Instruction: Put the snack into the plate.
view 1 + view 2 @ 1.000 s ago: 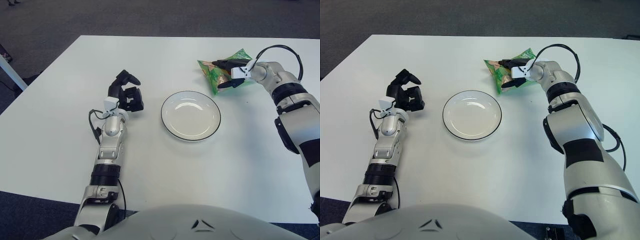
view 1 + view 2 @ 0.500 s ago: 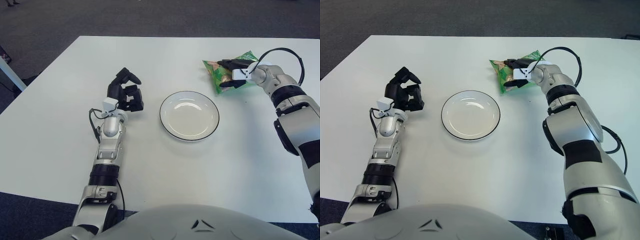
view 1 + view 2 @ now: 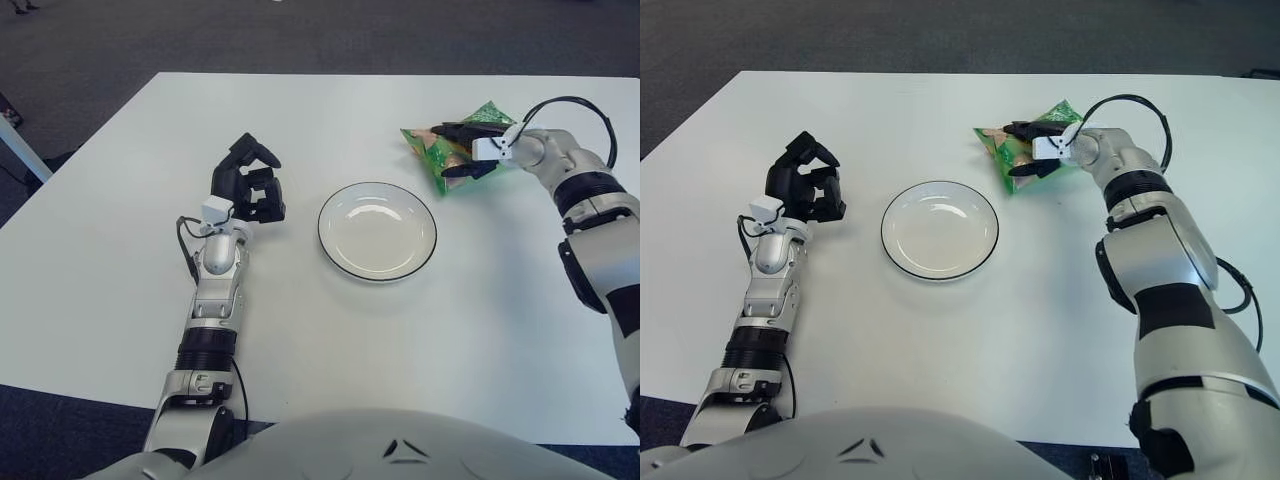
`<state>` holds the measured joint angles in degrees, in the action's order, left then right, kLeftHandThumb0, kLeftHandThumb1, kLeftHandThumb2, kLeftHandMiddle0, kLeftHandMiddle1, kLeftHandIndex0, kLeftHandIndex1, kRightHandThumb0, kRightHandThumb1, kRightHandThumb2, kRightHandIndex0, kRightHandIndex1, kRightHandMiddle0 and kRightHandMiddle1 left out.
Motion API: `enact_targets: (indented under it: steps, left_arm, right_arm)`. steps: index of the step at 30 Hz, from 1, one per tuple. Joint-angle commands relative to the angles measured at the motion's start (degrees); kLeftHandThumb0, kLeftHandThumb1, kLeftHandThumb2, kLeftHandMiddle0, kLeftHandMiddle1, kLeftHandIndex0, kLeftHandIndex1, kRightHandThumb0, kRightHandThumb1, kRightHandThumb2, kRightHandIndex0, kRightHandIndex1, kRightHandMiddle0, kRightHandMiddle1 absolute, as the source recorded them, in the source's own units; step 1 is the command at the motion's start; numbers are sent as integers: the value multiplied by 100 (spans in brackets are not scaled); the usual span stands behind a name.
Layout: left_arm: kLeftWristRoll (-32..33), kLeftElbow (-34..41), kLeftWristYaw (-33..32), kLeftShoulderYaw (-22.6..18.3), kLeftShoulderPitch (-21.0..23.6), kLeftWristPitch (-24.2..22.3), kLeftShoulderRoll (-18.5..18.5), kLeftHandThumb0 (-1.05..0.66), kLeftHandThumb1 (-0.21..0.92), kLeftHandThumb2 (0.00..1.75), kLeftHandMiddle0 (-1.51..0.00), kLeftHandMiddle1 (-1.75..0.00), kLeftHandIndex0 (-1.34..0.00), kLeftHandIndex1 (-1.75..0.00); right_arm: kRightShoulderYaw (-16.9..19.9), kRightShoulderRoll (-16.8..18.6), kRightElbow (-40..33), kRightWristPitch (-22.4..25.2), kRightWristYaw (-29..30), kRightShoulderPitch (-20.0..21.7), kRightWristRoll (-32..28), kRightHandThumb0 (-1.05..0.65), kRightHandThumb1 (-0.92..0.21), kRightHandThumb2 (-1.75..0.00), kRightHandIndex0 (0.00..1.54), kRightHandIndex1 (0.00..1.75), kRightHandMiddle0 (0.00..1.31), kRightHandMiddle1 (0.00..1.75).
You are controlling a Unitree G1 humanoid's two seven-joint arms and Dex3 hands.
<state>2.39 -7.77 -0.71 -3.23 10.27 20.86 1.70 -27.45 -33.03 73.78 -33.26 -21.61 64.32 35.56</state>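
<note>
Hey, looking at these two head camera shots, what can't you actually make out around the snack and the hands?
- Printing on the snack bag: too small to read in both eye views.
- The bag's middle: covered by the right hand, whose fingers close on it.
- Whether the bag touches the table or is lifted: not clear in either view.
- The left hand, left of the plate: its palm faces away, fingers curled.

The right robot hand (image 3: pixel 468 150) pinches the green snack bag (image 3: pixel 450 152) and wavers with it above the far side of the table (image 3: pixel 300 340): the bag drifts right, then swings back a little left, and now sits tilted, slightly nearer the robot than a second ago. The right forearm sits further to the right than before.
</note>
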Motion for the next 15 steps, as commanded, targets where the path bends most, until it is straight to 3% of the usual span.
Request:
enact_targets:
  steps: [1, 8, 15]
  left_arm:
    - [80, -566, 52, 18, -887, -32, -186, -50, 27, 137, -136, -175, -65, -175]
    - [92, -569, 112, 49, -879, -9, -196, -50, 27, 137, -136, -175, -65, -175]
    - [125, -510, 164, 79, -909, -24, -220, -50, 28, 136, -136, -175, -64, -175]
  right_arm:
    - [88, 9, -37, -179, -454, -170, -171, -102, -92, -60, 0, 0, 0, 22]
    - [230, 51, 8, -61, -1071, -143, -383, -100, -92, -59, 0, 0, 0, 16]
    - [103, 0, -96, -169, -1143, -145, -237, -99, -92, -55, 0, 0, 0, 12]
